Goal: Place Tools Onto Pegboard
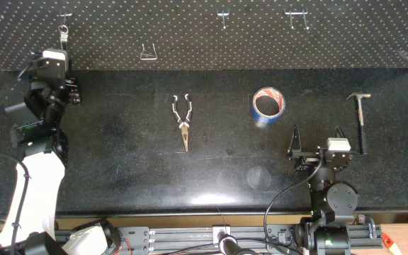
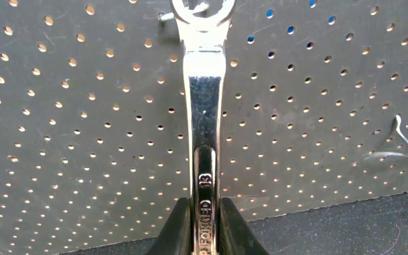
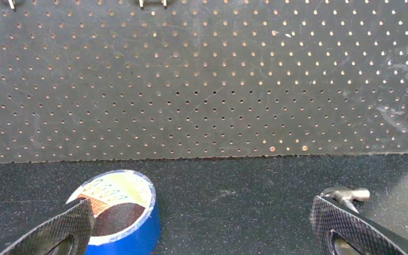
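Looking down over my rig, I see the pegboard (image 1: 190, 28) standing along the back edge of the counter (image 1: 119, 156). My left gripper (image 2: 205, 227) is raised against the pegboard's left end, pinching the shank of a chrome wrench (image 2: 205, 106). The wrench lies flat to the board with its ring end up at a small hook (image 2: 165, 15); I cannot tell whether the ring is seated on it.

My right gripper (image 3: 200, 205) sits low over the counter's right part. Its fingers are spread wide with nothing between them.

The blue tape roll (image 3: 115, 209) lies flat right of centre, near the back edge, just outside one finger. The hammer (image 1: 360, 120) lies near the right edge, head toward the pegboard. The pliers (image 1: 183, 122) lie at the counter's centre, handles toward the pegboard. A wire hook (image 1: 148, 53) hangs low on the board.
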You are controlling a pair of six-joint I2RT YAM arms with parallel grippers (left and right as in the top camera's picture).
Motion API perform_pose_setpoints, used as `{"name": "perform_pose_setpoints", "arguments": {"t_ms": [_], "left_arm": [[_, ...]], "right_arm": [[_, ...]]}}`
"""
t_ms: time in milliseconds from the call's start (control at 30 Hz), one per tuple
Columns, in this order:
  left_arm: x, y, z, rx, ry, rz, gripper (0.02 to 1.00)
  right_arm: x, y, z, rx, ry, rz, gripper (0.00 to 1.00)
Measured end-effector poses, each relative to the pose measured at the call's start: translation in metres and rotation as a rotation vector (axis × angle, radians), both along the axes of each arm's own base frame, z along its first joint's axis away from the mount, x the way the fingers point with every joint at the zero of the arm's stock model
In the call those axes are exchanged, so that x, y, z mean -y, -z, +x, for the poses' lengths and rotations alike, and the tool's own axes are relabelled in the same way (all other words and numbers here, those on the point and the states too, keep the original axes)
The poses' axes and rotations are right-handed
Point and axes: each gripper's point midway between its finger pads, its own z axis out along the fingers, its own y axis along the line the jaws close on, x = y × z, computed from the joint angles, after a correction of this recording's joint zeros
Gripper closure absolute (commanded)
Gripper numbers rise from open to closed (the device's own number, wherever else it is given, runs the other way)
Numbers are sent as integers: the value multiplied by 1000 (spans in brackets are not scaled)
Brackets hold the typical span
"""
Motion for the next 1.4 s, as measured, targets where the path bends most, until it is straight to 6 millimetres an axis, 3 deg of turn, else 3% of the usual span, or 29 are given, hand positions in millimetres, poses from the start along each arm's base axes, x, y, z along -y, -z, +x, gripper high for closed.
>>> {"name": "perform_pose_setpoints", "arguments": {"t_ms": [467, 767, 900, 967, 1133, 1233, 1400], "left_arm": [[-1, 2, 2, 0, 1, 3, 991], [-5, 14, 12, -2, -8, 10, 989], [-6, 13, 12, -1, -7, 13, 807], [-5, 13, 12, 0, -3, 24, 619], [-3, 13, 12, 0, 4, 23, 360], [-3, 14, 12, -1, 5, 24, 25], [-3, 14, 12, -1, 4, 23, 23]], "right_arm": [[0, 0, 0, 0, 0, 0, 1], [0, 0, 0, 0, 0, 0, 1], [0, 0, 0, 0, 0, 0, 1], [0, 0, 0, 0, 0, 0, 1], [0, 0, 0, 0, 0, 0, 1], [0, 0, 0, 0, 0, 0, 1], [0, 0, 0, 0, 0, 0, 1]]}}
